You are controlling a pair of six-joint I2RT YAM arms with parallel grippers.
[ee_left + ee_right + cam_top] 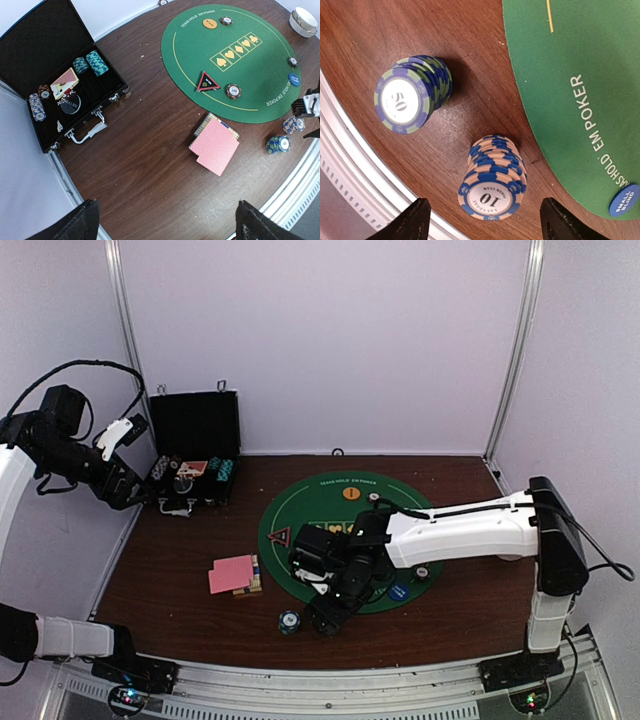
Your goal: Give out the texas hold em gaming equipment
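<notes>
- Right jaws hang spread and empty, poised over a blue-and-peach chip stack marked 10 [492,185] without touching it.
- Just beside it stands a blue-and-green stack marked 50 [412,95]. Both sit on the bare table [470,60] near its front edge, just off the green mat [560,100].
- The blue disc [624,200] lies at the mat's rim.
- Left jaws gape wide, holding nothing, up high near the open black case [35,45].
- The pink-backed cards [216,146] lie face down beside the mat, while the red-black triangular marker [208,81] and the orange disc [209,23] rest on it.
</notes>
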